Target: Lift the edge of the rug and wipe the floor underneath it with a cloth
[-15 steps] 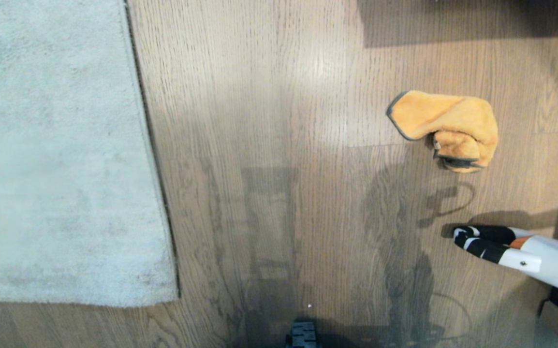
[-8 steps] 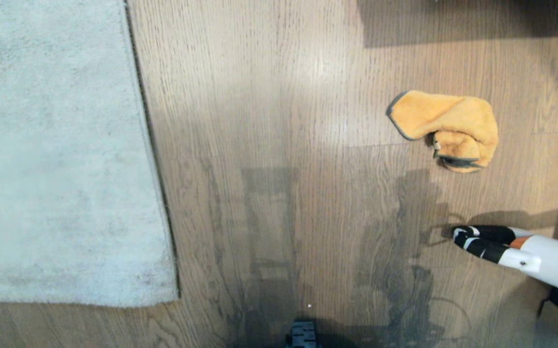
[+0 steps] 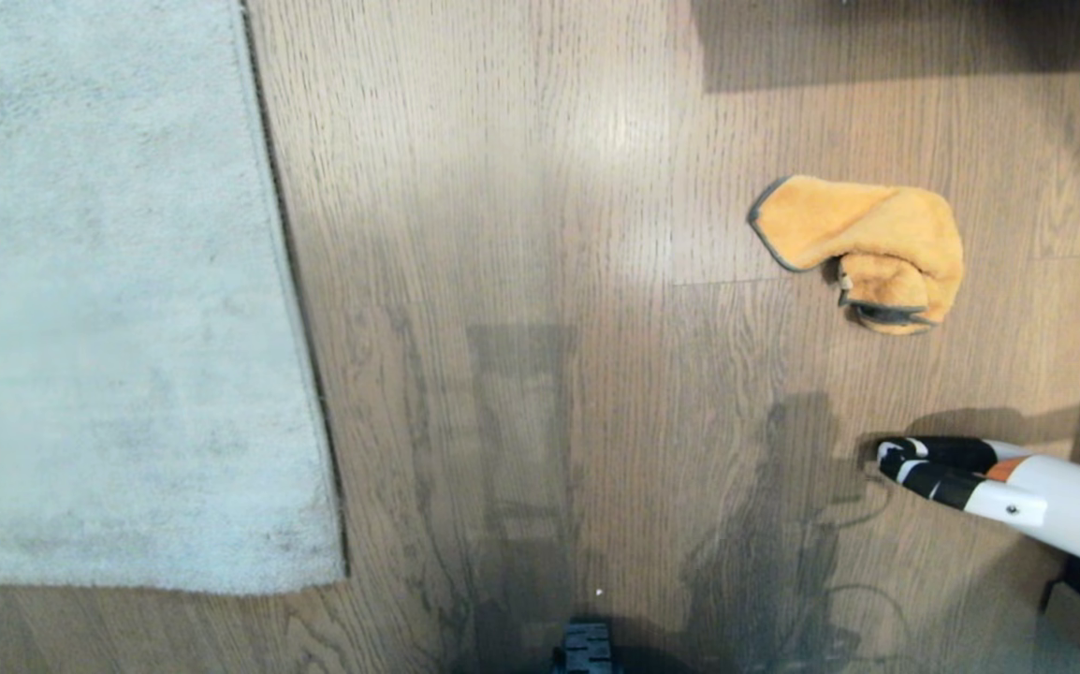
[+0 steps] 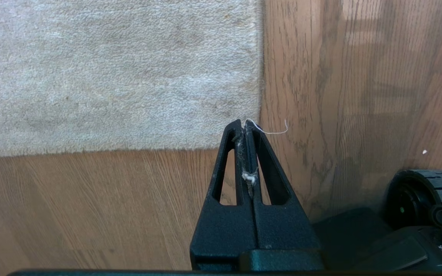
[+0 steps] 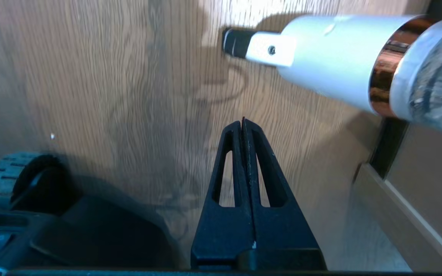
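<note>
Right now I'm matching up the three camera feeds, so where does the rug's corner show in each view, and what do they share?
Head view: the rug corner lies at lower left, flat on the floor.
Left wrist view: the corner sits right by the tips of the shut left gripper.
Right wrist view: not in it; only floor, a white tool and the shut right gripper.
Shared landmark: the wood-grain floor; the black wheel shows in both wrist views.

Left tool (image 4: 245,128), right tool (image 5: 243,124) — both closed.

Soft glare, long shadows on floor (image 3: 540,187)
</note>
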Available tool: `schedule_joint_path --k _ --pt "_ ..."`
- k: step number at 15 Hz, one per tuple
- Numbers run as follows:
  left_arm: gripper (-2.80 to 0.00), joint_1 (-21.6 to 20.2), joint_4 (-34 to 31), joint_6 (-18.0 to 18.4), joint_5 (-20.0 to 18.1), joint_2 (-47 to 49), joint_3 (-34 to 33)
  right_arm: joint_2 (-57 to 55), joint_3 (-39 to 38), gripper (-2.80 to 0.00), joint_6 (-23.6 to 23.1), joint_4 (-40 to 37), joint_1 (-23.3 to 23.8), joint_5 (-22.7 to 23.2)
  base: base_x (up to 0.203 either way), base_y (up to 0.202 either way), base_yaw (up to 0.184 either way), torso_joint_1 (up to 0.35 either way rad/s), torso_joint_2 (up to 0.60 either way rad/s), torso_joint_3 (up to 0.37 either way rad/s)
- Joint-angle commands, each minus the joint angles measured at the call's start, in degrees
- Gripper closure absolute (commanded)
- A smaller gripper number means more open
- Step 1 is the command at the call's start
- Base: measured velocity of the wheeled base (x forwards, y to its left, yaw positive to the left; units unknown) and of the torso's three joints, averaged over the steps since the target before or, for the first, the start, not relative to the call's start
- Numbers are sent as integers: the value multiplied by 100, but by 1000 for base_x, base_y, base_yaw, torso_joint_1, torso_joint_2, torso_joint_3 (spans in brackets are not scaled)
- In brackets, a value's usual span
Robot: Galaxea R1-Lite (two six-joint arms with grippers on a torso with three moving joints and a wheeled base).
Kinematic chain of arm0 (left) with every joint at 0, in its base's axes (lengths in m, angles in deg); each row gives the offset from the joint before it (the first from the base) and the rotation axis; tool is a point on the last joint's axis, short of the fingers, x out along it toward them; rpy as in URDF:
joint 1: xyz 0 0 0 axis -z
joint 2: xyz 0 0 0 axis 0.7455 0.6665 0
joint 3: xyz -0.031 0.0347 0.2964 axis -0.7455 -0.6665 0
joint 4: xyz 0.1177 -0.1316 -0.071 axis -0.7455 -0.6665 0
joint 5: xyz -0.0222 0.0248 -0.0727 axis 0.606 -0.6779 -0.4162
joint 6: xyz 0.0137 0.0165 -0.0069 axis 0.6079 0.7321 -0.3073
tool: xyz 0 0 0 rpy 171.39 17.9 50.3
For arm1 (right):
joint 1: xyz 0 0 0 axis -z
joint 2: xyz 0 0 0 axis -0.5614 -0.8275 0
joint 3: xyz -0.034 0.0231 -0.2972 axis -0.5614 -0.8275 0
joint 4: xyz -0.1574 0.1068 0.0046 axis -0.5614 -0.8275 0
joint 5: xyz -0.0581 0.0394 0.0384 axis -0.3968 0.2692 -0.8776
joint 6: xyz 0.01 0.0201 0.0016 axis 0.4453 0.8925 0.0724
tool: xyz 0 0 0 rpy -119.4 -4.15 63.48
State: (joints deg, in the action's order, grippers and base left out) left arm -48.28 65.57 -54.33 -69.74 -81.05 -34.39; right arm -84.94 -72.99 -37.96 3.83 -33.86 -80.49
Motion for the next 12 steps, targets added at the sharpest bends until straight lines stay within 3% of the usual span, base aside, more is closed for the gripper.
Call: schedule_joint_path --k 1,7,12 --pt "0 -1 0 -3 2 -2 0 282 -13 0 -23 -11 -3 -12 0 0 0 0 0 0" --pt "0 -1 5 -6 2 -2 0 282 -13 0 327 -20 -3 -38 0 0 0 0 0 0" --pt "0 -1 -3 2 2 -2 0 282 -13 0 318 -20 -3 -38 0 0 0 0 0 0"
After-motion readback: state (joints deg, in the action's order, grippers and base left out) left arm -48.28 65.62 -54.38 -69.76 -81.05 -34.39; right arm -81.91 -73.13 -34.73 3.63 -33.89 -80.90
